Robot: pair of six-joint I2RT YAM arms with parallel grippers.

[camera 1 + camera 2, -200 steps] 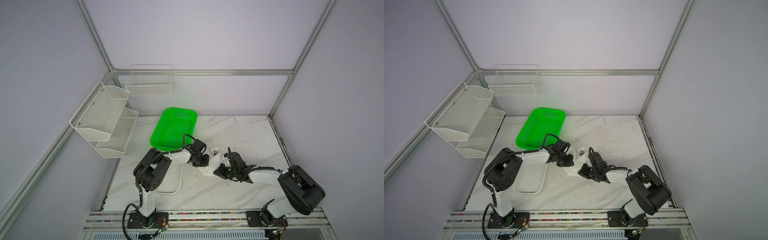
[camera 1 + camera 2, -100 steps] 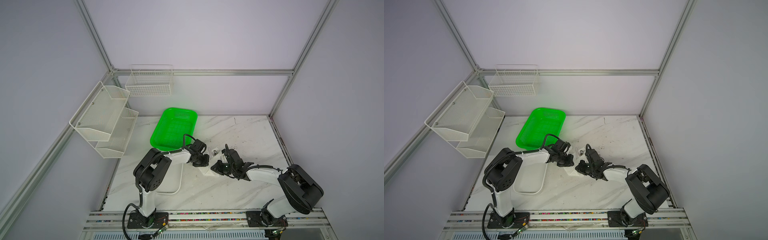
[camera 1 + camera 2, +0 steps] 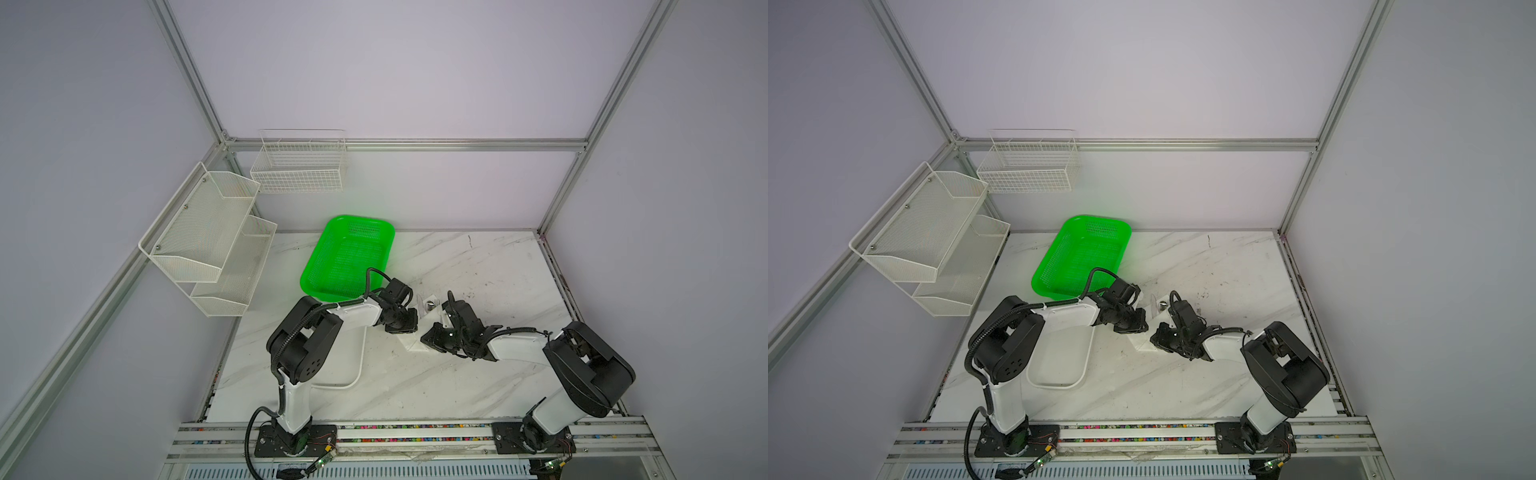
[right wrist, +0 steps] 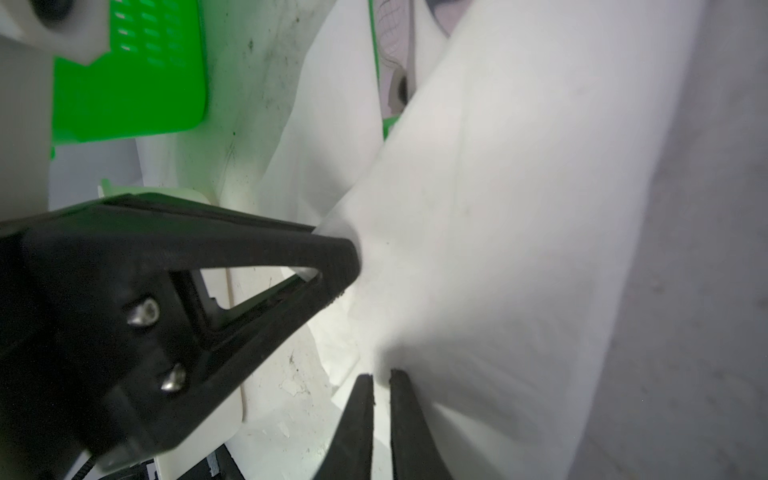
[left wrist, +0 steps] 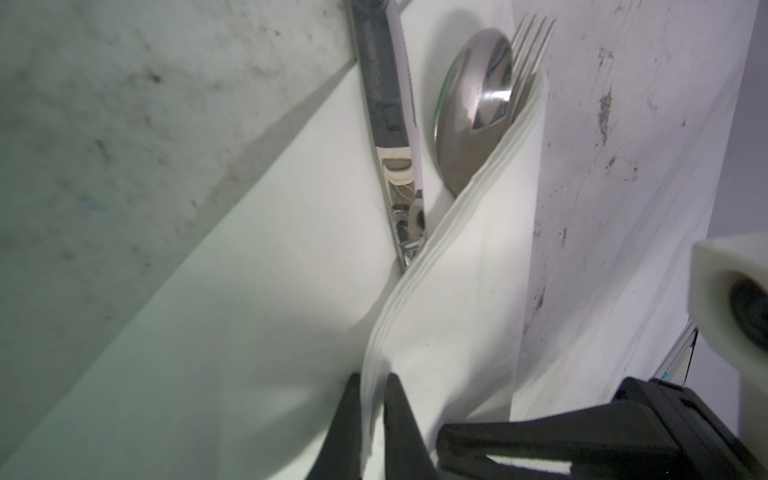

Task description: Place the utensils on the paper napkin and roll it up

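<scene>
The paper napkin lies on the marble table with one side folded over the utensils. Knife, spoon and fork stick out past the fold, heads bare. In both top views only the utensils' tips and bits of the napkin show between the arms. My left gripper has the fold's edge between its nearly closed fingers. My right gripper is slightly open at the napkin close beside the left finger.
A green basket stands just behind the left gripper. A white tray lies under the left arm. Two white racks and a wire basket hang on the walls at the back left.
My right gripper has moved a little to the left, toward the left gripper, taking the napkin's edge with it. The left arm has stayed almost still.
</scene>
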